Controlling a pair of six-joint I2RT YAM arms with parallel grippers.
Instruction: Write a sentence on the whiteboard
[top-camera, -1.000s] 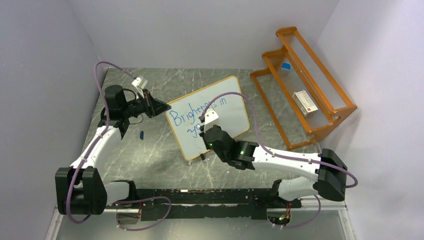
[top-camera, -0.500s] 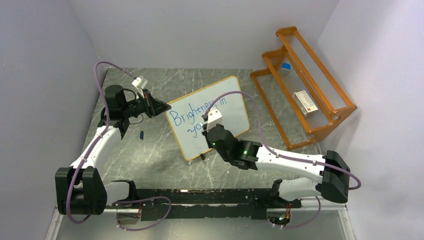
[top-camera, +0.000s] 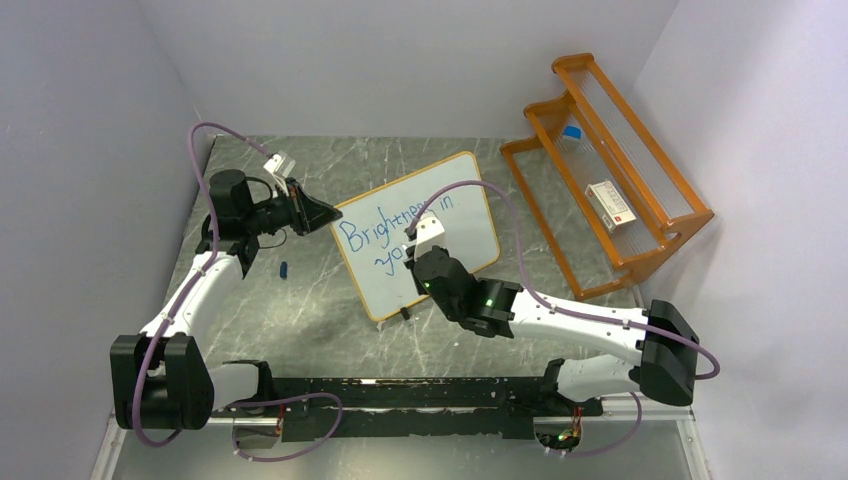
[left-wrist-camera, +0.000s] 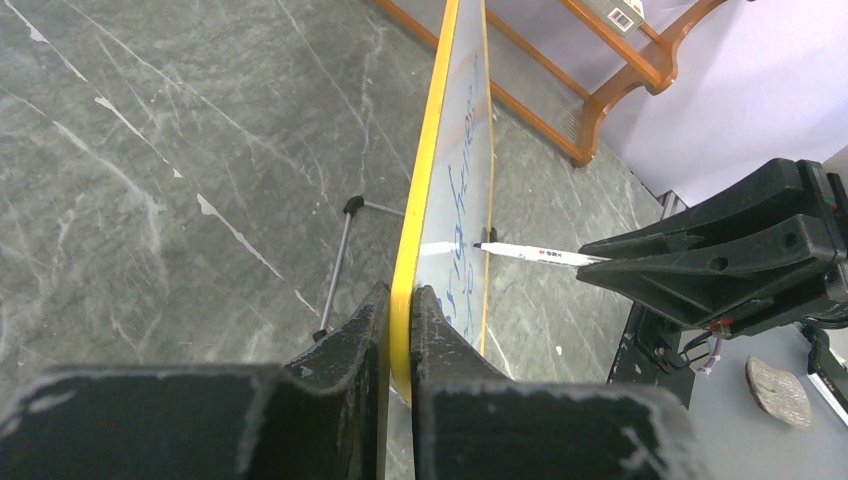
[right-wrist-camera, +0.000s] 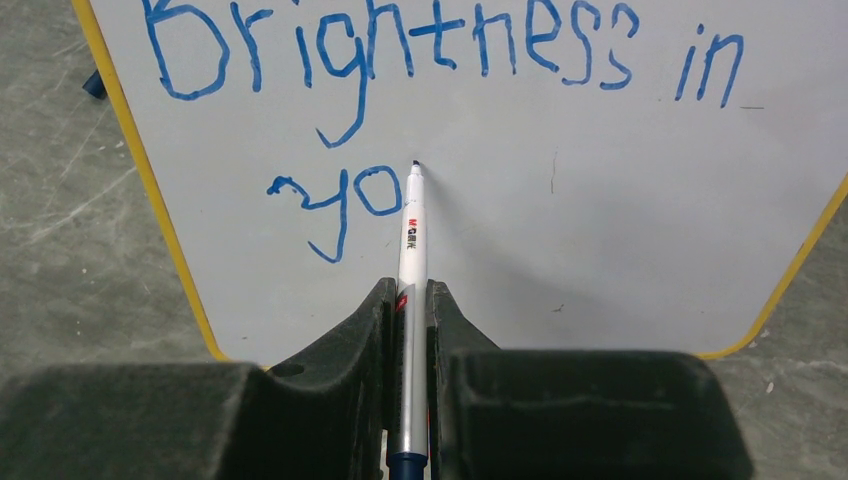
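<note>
Top external view: whiteboard (top-camera: 468, 232) stands near upright on its feet mid-table (top-camera: 300, 310), set at an angle, writing face toward the right arm.

Left gripper (left-wrist-camera: 400, 295): jaws narrow, clamped on the yellow frame at the board's left edge, bracing it.

Right gripper (right-wrist-camera: 410, 290): jaws closed tight round the barrel of a marker (right-wrist-camera: 411, 230), nib pointed at the board.

Sentence (right-wrist-camera: 440, 40): top line reads "Brightness in", second line so far "yo". The nib sits just right of the "o", level with its top. In the left wrist view it appears to hover just off the face.

Judgement: step in hand is the next letter of the second line, with roughly half the sentence written.

To do it well:
- light, even pressure square to the face
- left clamp firm so the board does not rock or slide
- short strokes matching the "o" in height
- small gap from the "o"
- lift off cleanly between strokes
- follow the board's slant

Risk: a hard push tips the board backward.

Containers: orange wooden rack (top-camera: 670, 240) at the right, well apart from the board. One tier holds a small white box (top-camera: 610, 205) with a red mark. Farther along lies a blue-capped item (top-camera: 572, 133), too small to identify.
</note>
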